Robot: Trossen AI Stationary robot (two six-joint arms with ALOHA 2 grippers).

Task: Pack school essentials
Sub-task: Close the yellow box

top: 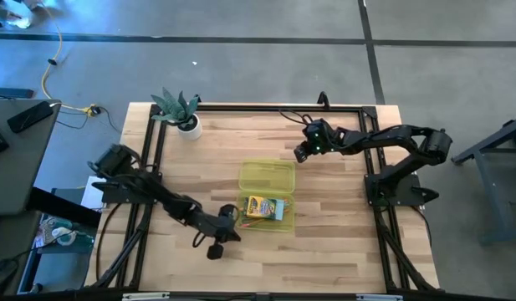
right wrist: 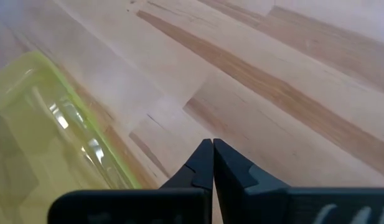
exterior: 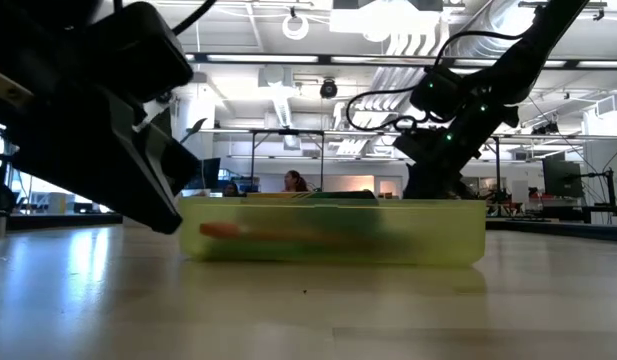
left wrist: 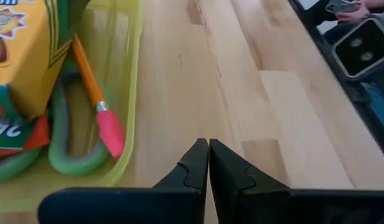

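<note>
I read the translucent yellow-green hinged plastic case (top: 267, 195) lying open near the middle of the light wooden tabletop (top: 341, 242). Its empty lid half points toward the far edge. Its near half holds the school essentials:

- the yellow-green crayon box (top: 263, 206), lying on top;
- the thin orange pencil (left wrist: 87, 68) with its pink-red eraser tip, beside the box;
- the green-handled scissors (left wrist: 66, 140), whose loop rests against the case wall;
- the teal square notepad (top: 283, 214), partly under the box.

The left tool (top: 225, 224) sits low over the tabletop, just beside the packed half of the case on its left side. The left wrist view shows its two dark fingers (left wrist: 195, 167) pressed together, clenched on nothing.

The right tool (top: 303, 152) hovers near the lid's far right corner, apart from it. In the right wrist view its fingers (right wrist: 201, 165) meet tip to tip, also clenched and empty.

A small green plant in a white pot (top: 185, 115) stands at the far left corner.
</note>
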